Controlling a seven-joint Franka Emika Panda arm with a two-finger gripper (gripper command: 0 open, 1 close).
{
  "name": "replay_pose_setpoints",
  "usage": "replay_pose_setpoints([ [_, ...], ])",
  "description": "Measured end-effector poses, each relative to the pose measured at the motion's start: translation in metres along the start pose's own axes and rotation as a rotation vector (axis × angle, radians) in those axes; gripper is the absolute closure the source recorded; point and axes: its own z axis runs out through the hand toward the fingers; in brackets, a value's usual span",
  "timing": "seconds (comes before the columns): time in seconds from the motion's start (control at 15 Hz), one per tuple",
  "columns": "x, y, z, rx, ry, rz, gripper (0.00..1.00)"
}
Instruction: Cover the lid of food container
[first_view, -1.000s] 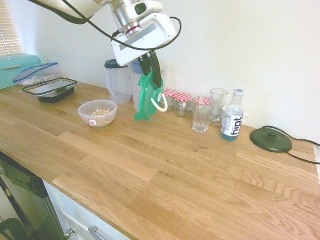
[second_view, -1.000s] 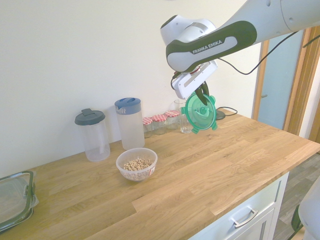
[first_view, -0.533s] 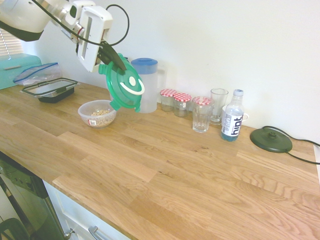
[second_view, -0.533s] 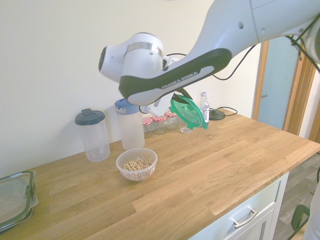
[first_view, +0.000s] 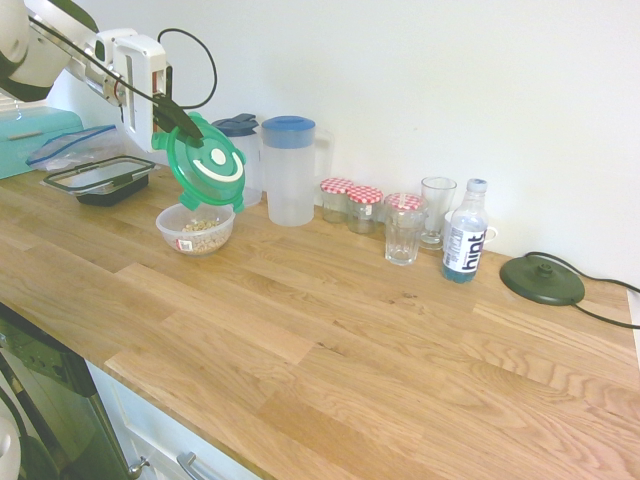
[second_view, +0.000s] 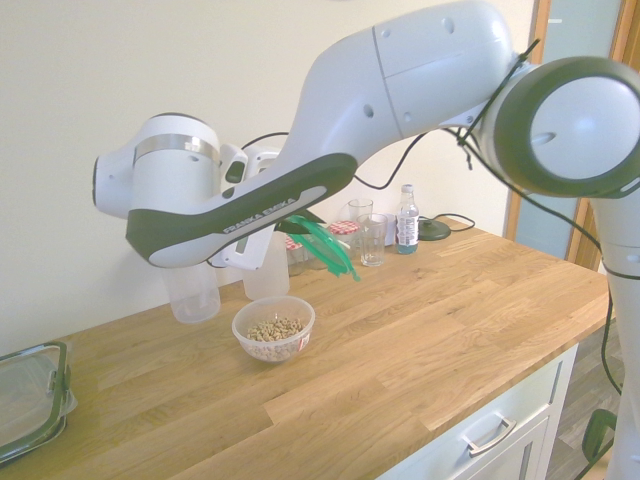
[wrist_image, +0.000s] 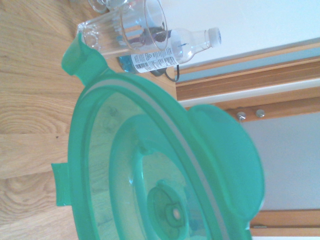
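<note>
Lid (first_view: 203, 166) is pinched at its rim by my closed gripper (first_view: 172, 120), hanging tilted in the air well above and slightly to the right of the food container (first_view: 196, 227), which sits on the counter (first_view: 330, 340) with grains inside. I'd judge it needs levelling and lowering straight onto the bowl rim. Readable text: "hint" on the water bottle (first_view: 464, 234), "FRANKA EMIKA" on the arm (second_view: 262, 209).
</note>
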Motion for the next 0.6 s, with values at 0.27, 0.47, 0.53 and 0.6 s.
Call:
replay_pose_setpoints([
  [0.27, -0.03, -0.026, -0.029, -0.039, 0.038, -0.014, 1.0],
  [0.47, -0.048, -0.042, -0.034, -0.073, 0.063, -0.021, 1.0],
  [0.53, -0.052, -0.048, -0.033, -0.085, 0.066, -0.024, 1.0],
  [0.6, -0.056, -0.053, -0.031, -0.096, 0.071, -0.028, 1.0],
])
